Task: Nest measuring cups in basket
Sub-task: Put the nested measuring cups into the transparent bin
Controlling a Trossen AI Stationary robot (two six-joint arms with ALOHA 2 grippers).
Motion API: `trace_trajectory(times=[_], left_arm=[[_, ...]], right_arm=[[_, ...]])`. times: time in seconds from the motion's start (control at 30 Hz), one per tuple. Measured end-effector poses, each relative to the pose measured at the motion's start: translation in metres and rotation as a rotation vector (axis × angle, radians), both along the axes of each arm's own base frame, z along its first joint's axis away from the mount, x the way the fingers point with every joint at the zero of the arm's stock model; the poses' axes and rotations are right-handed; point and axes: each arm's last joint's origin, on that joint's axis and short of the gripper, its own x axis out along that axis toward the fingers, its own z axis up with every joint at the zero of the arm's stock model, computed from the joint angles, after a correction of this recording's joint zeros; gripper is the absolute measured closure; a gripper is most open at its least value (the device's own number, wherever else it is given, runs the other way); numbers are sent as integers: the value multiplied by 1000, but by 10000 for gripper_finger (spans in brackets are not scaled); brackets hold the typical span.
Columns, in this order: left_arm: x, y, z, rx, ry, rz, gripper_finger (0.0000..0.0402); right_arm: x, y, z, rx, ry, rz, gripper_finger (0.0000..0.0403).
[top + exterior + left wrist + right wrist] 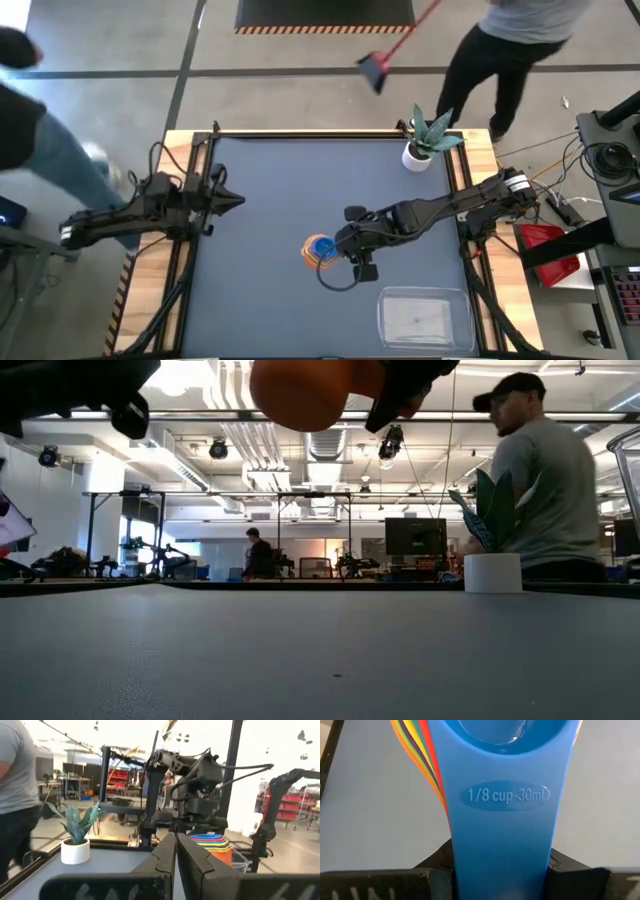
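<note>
One nested stack of measuring cups [320, 250] hangs in the right gripper [352, 252], pinched by its fanned handles with the jaws clamped on either side of the blue handle [505, 835] marked 1/8 cup. In the low view the orange outer bowl [300, 392] rides well clear of the table [270, 190], so the stack is airborne near the table's middle. In the high view the basket [422, 318] lies toward four or five o'clock from the gripper, nearby but not beneath it; it is not in the basket yet. The stack's long axis, bowl to handles, runs roughly nine to three. The right arm is far nearer; the left gripper [232, 200] waits fully closed at the nine o'clock edge.

The cups look like smooth, glossy rigid plastic, round-bowled with flat tapering handles. The basket is clear, rectangular, round-cornered plastic, likely slippery.
</note>
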Motion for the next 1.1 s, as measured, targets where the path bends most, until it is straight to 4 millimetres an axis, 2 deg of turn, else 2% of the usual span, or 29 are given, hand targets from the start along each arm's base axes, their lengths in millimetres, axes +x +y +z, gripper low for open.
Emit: trace_trajectory(times=[0.43, 0.8, 0.9, 1.1], left_arm=[[-26, -5, -7, -11, -39, 34, 402], [-24, -4, -12, -22, -20, 58, 402], [-21, -3, -21, -47, -8, 54, 402], [-10, -1, -50, -104, -14, 41, 402]], right_arm=[[-3, 10, -1, 22, 8, 23, 283], [-19, 24, 8, 36, -3, 56, 283], [-23, 26, 8, 42, -7, 60, 283], [-37, 30, 3, 63, 1, 53, 283]])
